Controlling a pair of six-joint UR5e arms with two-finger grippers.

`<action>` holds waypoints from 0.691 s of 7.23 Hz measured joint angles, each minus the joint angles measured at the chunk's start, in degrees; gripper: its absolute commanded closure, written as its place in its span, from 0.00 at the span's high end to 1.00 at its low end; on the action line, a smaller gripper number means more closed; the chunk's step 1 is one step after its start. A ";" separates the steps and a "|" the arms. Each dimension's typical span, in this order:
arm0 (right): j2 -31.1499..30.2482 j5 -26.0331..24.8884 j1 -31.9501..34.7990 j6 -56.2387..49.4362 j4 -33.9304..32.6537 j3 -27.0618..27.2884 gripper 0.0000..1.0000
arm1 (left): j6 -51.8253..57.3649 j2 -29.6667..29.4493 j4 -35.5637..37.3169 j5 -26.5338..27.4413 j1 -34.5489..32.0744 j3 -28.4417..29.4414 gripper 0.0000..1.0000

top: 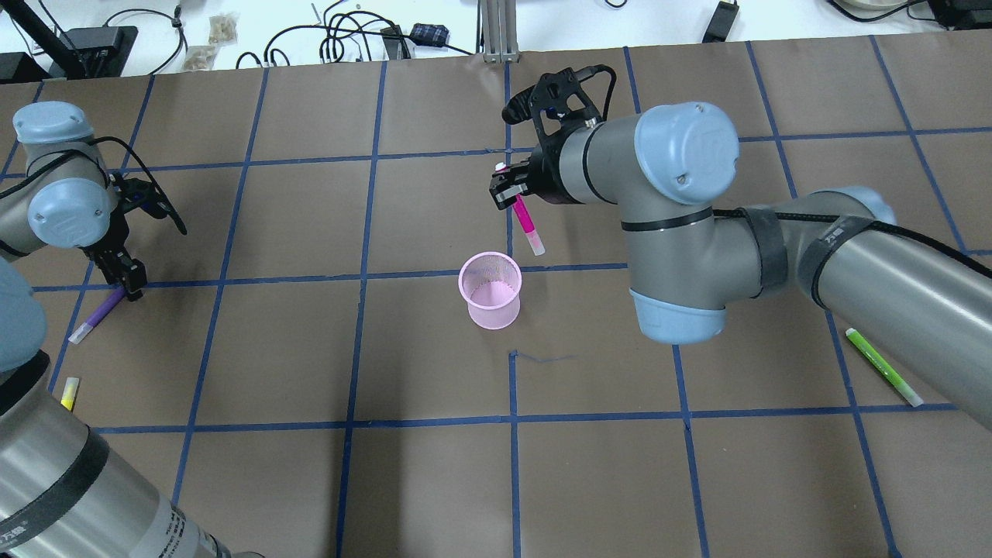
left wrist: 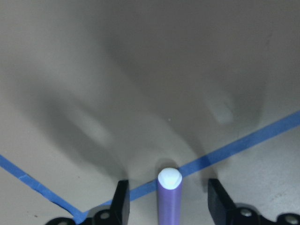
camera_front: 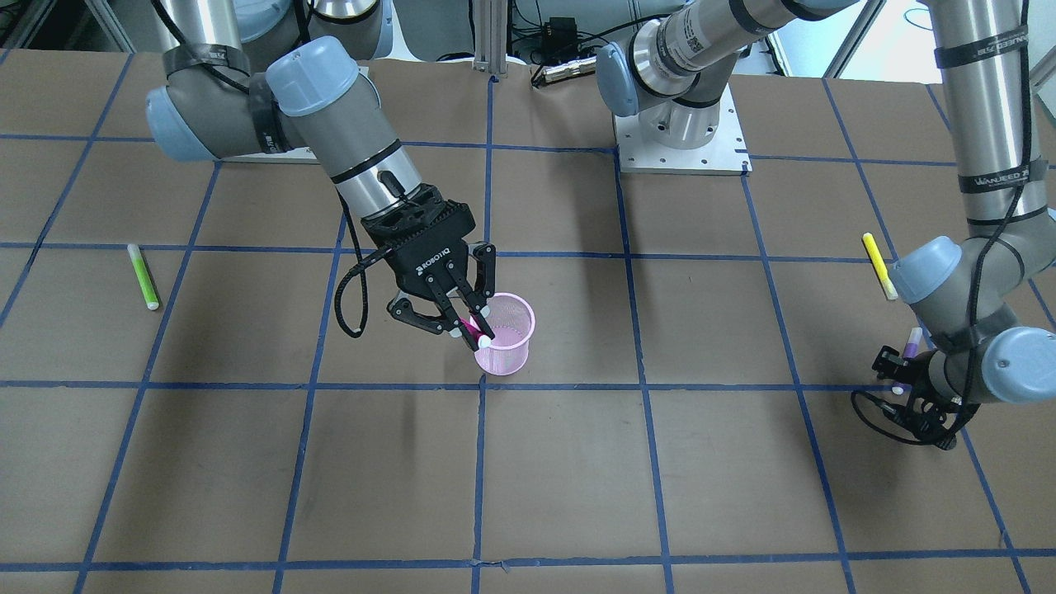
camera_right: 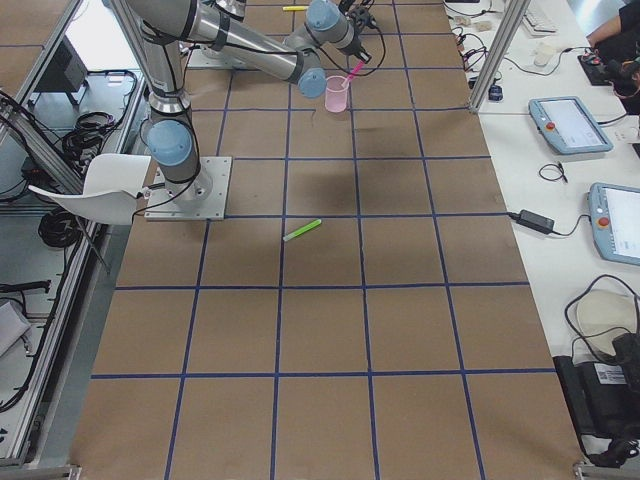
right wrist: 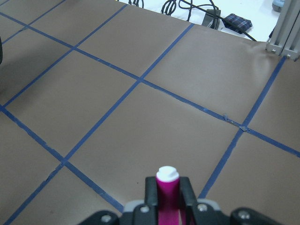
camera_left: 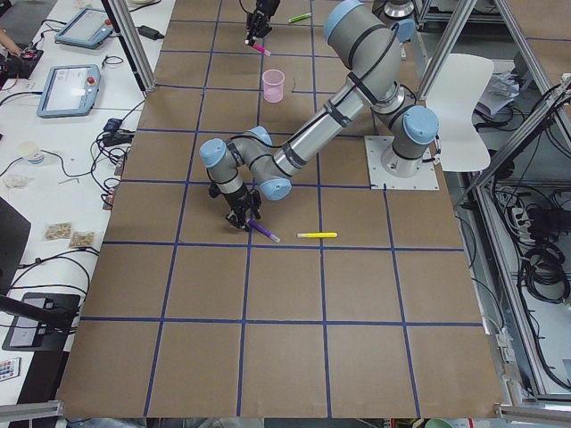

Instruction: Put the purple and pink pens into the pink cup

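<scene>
Right gripper (top: 505, 191): clamped on the pink pen (top: 528, 226), which is held tilted in the air, white tip up, close to the pink mesh cup (top: 490, 291) but not inside it. The cup is seen upright on the brown table (top: 434, 480).

Left gripper (left wrist: 168, 183): fingers (left wrist: 123, 201) spread apart, set either side of the purple pen (left wrist: 168, 199) with gaps showing. This pen is lying flat on the table.

A green pen (top: 883, 377) and a yellow pen (top: 70, 393) are noted lying well apart.
</scene>
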 measured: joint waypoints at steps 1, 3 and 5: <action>1.24 0.03 1.13 1.49 -3.32 0.74 0.00 | 0.01 0.09 0.08 -0.05 0.00 -0.02 0.11; 3.92 0.12 3.18 2.75 -7.67 1.11 0.00 | 0.00 0.22 0.18 -0.07 0.00 0.00 0.00; 5.02 0.15 4.12 4.74 -8.85 1.22 0.03 | 0.11 0.62 0.18 -0.19 -0.04 0.31 0.00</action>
